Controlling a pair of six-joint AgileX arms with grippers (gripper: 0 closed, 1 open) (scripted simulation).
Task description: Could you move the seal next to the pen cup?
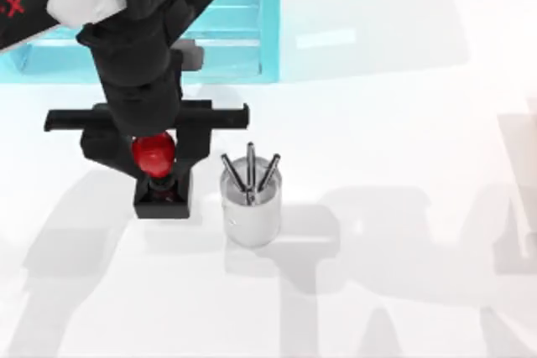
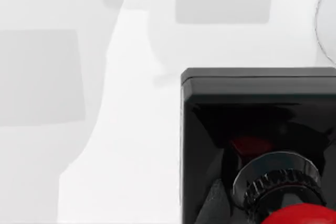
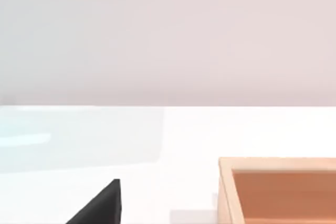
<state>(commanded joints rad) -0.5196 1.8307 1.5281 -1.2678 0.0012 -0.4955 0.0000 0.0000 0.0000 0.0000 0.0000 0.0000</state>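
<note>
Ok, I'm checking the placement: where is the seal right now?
In the top view the seal sits left of centre on the table, just left of the pen cup with a small gap, and the left gripper is around its red knob.

We see bright, even light on the white table [image 1: 403, 123], with soft grey shadows lying across it; the nearest surfaces in our left wrist view look perhaps slightly blurred.
</note>
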